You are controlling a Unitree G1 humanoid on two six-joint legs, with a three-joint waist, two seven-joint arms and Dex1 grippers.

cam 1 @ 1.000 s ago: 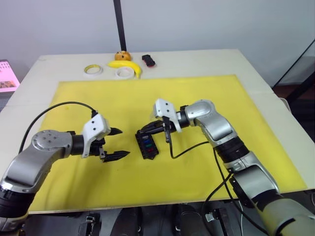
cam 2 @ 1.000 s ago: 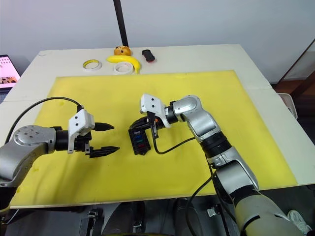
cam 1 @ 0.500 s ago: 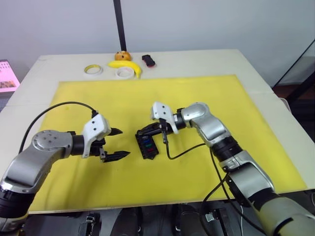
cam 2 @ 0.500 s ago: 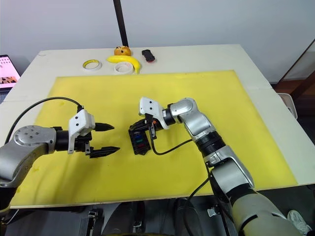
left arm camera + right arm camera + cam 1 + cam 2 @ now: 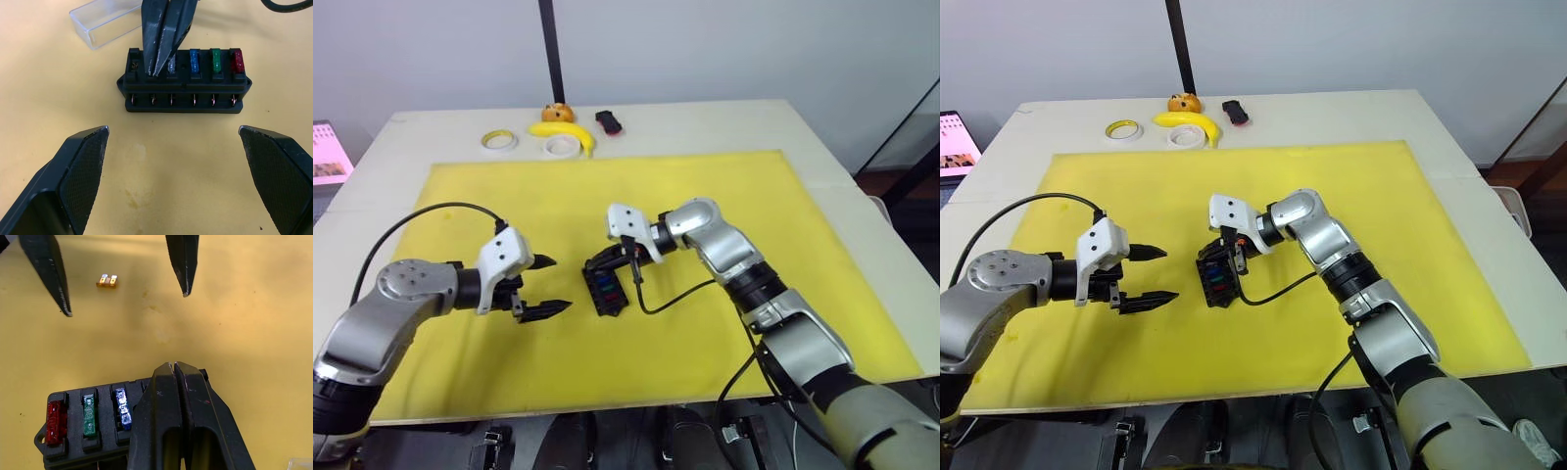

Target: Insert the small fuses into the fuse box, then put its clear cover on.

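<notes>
Since a second ago our right gripper (image 5: 157, 73) has been lowering over the box's far end; our left gripper (image 5: 548, 286) is staying where it was, left of centre.

The right fingers are pressed together, tips touching the top of the box (image 5: 185, 83) between its grey fuse (image 5: 171, 64) and the next slot. Whether they are pinching a fuse we cannot tell, since the fingers are hiding that slot. The left fingers are standing wide apart, holding nothing.

The box is sitting at the centre of the yellow mat (image 5: 705, 186). We are counting four fuses seated in it: grey, blue (image 5: 194, 58), green (image 5: 215, 58) and red (image 5: 237, 58). One yellow fuse (image 5: 107, 281) is lying loose on the mat beyond the box. One clear cover (image 5: 105, 22) is lying just behind the box, partly cut off by the frame's upper edge.
</notes>
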